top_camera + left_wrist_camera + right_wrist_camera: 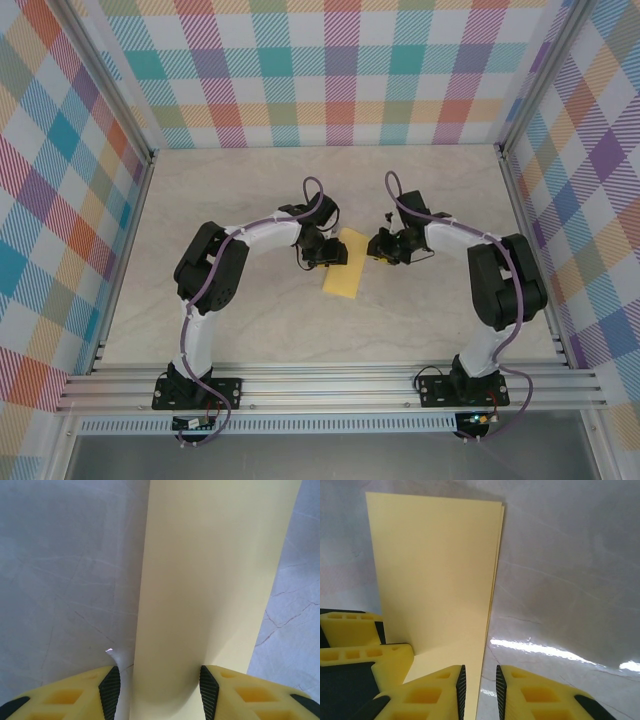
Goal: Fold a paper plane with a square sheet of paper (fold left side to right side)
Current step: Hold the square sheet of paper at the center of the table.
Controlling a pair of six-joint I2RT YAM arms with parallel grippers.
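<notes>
The square sheet of paper point(345, 268) lies on the table as a pale yellow strip, folded in half, between my two grippers. My left gripper point(328, 255) is at its left edge. In the left wrist view its jaws point(160, 690) stand apart around the rounded, uncreased fold of the paper point(215, 580), with a gap on the left side. My right gripper point(380, 250) is at the right edge. There the two loose edges of the paper point(435, 570) run into the narrow gap of that gripper point(480, 692), with table showing between the pads.
The marble-look table point(250, 200) is ringed by checked walls. An aluminium rail point(330, 385) runs along the near edge by the arm bases. The left gripper's yellow fingers point(350, 630) show at the left of the right wrist view, resting on the paper.
</notes>
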